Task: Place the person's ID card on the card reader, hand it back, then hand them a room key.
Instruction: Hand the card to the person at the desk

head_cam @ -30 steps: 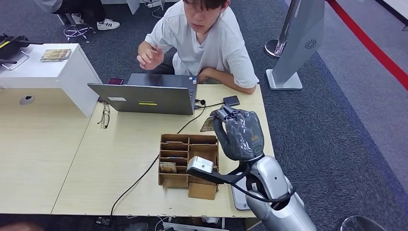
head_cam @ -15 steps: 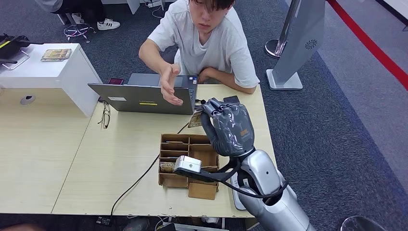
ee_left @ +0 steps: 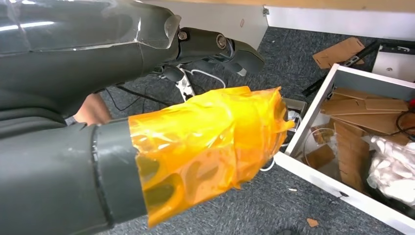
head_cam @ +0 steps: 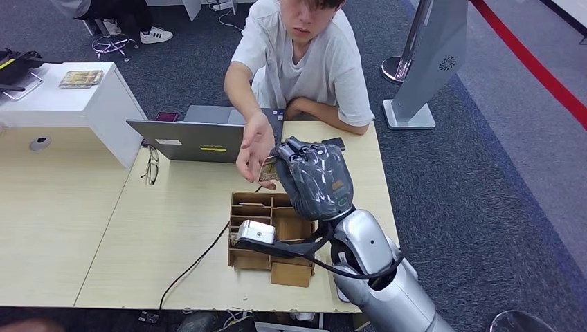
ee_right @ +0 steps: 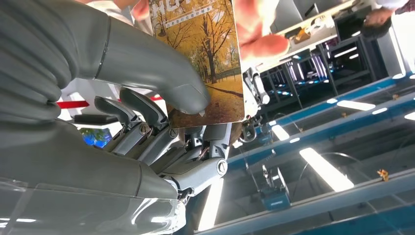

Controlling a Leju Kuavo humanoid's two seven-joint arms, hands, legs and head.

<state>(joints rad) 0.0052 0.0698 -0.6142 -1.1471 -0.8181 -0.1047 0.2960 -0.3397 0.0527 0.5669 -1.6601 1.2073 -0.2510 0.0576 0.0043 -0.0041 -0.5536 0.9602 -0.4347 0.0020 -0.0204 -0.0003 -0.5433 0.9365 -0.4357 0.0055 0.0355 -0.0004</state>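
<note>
My right hand (head_cam: pixel 315 178) lifted above desk (head_cam: pixel 83 228), thumb and fingers (ee_right: pixel 142 110) pinch card (ee_right: pixel 203 58) so free edge faces person's hand (head_cam: pixel 255 149), touching it. Left hand (ee_left: pixel 147 98) hangs, holds nothing.

Open laptop (head_cam: pixel 208 142), glasses (head_cam: pixel 151 164) beside it, cardboard organizer (head_cam: pixel 266 228) on desk (head_cam: pixel 90 228).

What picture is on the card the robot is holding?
Yellow autumn trees and fallen leaves on the glossy rectangular card, clearest in the right wrist view.
</note>
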